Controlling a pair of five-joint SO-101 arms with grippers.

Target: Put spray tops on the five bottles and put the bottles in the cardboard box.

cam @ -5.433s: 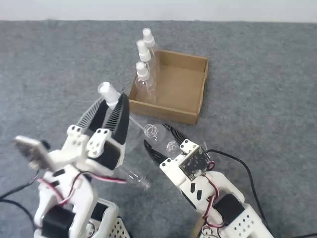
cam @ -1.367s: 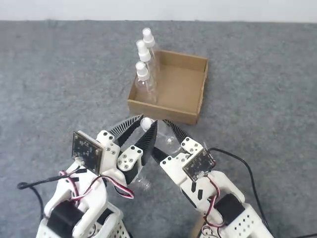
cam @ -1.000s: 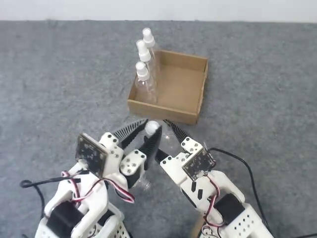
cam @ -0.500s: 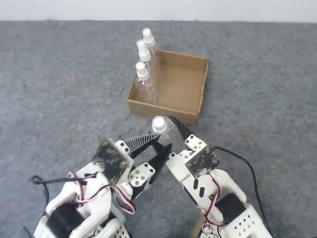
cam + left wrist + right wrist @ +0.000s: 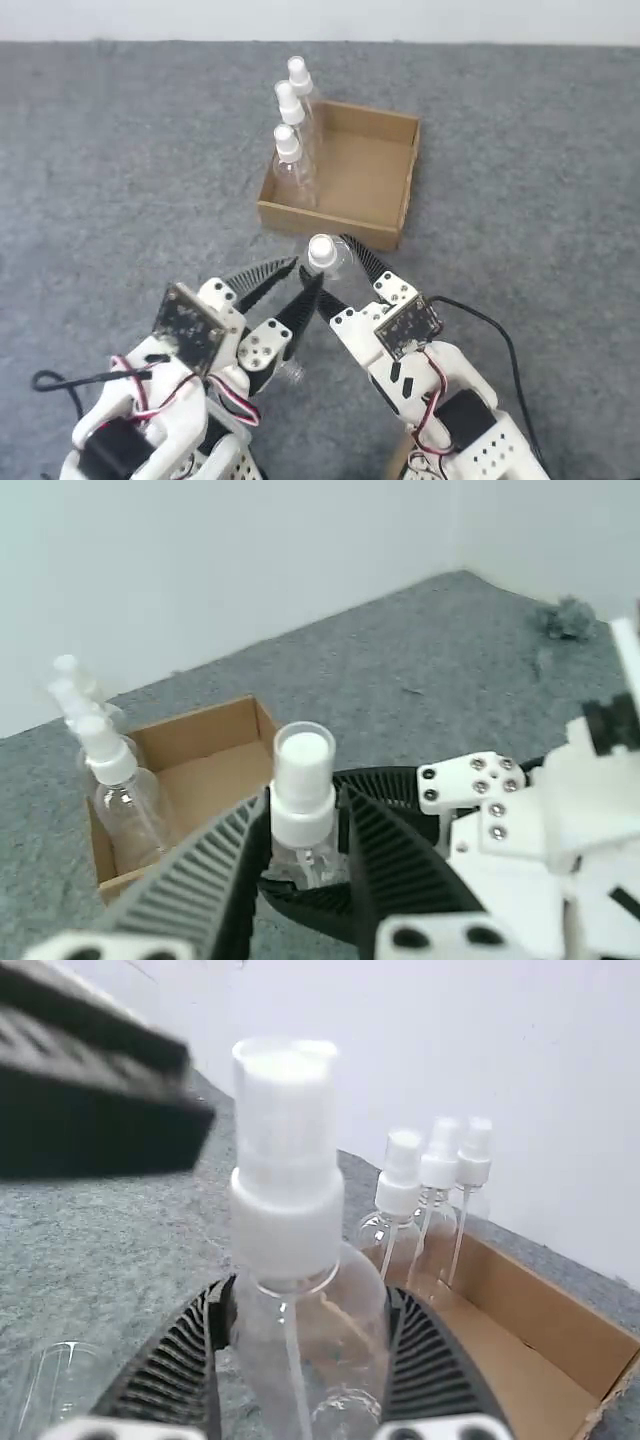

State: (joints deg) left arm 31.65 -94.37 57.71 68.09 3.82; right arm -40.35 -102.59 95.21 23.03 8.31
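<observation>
Fig.: capping step, bottle 4 of 5 by the count in view. R claw [image 5: 335, 272] is clamped on the body of the upright bottle [image 5: 300, 1350]. L claw [image 5: 303, 805] faces it from the opposite side, fingers part open by the spray top [image 5: 303, 765], just above R claw's fingers. Ahead of both claws' tips lies the cardboard box [image 5: 405, 190], w/ three capped bottles [image 5: 290, 165] along the side toward L claw. A bare bottle [image 5: 45, 1390] lies on the mat beside R claw. Step in hand, prob.: twist the top home. To do it well, R grips firm w/o crushing the thin wall. L turns about the bottle's axis, no side push. Check the top sits square, not cocked, before letting go.
</observation>
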